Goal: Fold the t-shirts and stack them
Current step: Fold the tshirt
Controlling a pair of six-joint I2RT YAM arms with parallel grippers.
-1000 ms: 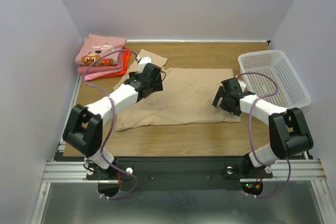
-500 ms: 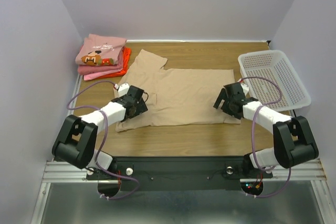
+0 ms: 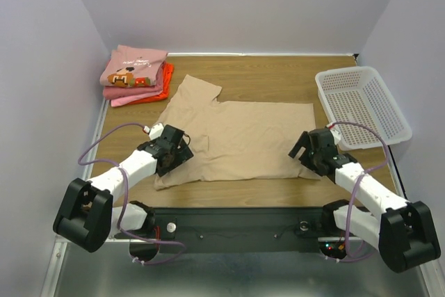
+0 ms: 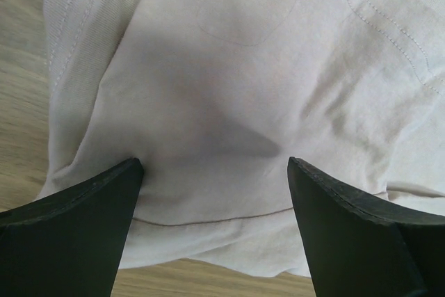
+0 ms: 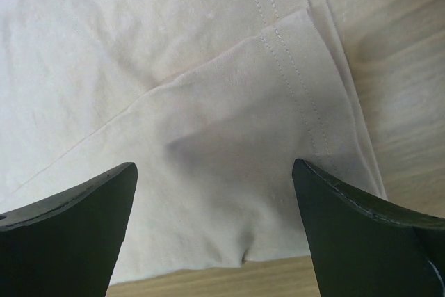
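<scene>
The tan t-shirt (image 3: 243,133) lies spread on the table, one sleeve pointing to the back left. My left gripper (image 3: 175,152) is open over its near left corner; the left wrist view shows the tan cloth (image 4: 229,88) between the spread fingers. My right gripper (image 3: 311,152) is open over its near right corner, with the hem (image 5: 229,123) under it in the right wrist view. A stack of folded shirts stands at the back left: the dusty pink one with the graphic (image 3: 132,67) on top, a lighter pink one (image 3: 128,98) and an orange-red one (image 3: 163,83) under it.
A white mesh basket (image 3: 363,104) stands at the right edge of the table. Bare wood shows behind the tan shirt and along the near edge.
Both grippers have drawn back toward the near edge, the left from the shirt's upper left to its near left corner. The left sleeve now lies unfolded toward the back left.
</scene>
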